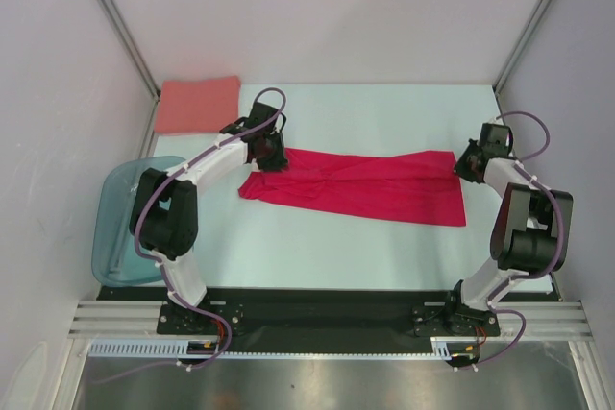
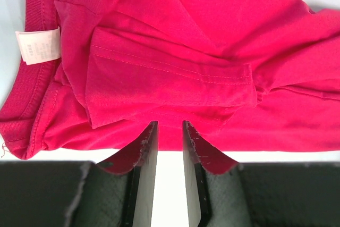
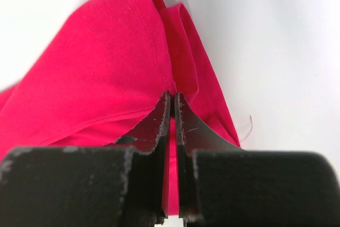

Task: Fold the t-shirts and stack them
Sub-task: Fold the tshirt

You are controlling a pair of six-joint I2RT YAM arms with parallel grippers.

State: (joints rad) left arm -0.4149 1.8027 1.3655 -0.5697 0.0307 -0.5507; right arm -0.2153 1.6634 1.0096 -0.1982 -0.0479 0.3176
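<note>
Between both pincers, crimson t-shirt (image 1: 360, 187), right pincer (image 3: 172, 99) pinching hem

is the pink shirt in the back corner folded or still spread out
Folded. The salmon-pink t-shirt lies as a compact rectangle at the table's far left corner, no sleeves showing, while the red t-shirt lies long.

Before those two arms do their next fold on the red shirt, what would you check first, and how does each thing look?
1. Right claw pinching the red shirt: ok, shut on a folded edge.
2. Left claw gripping cloth: not ok, its fingers stand apart at the shirt's edge with table showing between them.
3. Shirt laid flat: not ok, the collar end is bunched.
4. Pink shirt folded and set aside: ok, at the far left corner.
5. Teal tub clear of the shirt: ok.
</note>
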